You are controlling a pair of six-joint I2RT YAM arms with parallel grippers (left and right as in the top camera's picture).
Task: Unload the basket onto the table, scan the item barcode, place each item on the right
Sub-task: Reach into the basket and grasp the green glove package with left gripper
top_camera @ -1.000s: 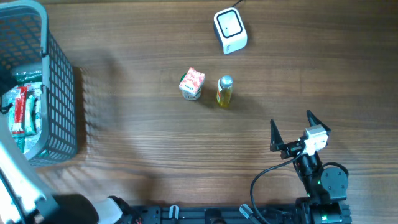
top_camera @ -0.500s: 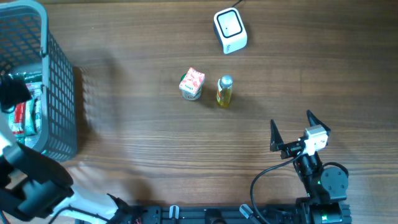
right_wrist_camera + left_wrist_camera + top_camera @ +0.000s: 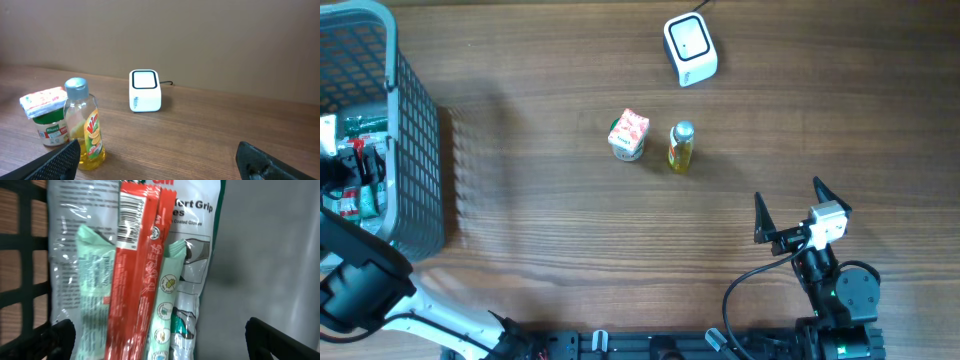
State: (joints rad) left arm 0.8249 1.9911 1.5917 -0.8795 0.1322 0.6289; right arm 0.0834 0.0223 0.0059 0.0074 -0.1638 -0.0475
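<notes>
My left gripper (image 3: 162, 346) hangs open inside the grey basket (image 3: 418, 150), just above a red packet (image 3: 137, 270) with a white barcode label at its top end. Mint-green packets (image 3: 167, 305) lie on both sides of it, over a clear bag of gloves (image 3: 192, 225). From overhead, the left gripper (image 3: 338, 168) sits at the far left edge. The white scanner (image 3: 690, 48) stands at the back of the table, facing the right wrist camera (image 3: 145, 90). My right gripper (image 3: 790, 207) stays open and empty near the front right.
A yellow bottle (image 3: 681, 147) and a small jar with a pink-and-white packet on top stand mid-table, left of the right gripper's line of sight. The basket's mesh wall (image 3: 20, 280) rises at the left of the packets.
The left arm has shifted over the basket and lowered toward the packets. The right arm and the table items have not moved.
</notes>
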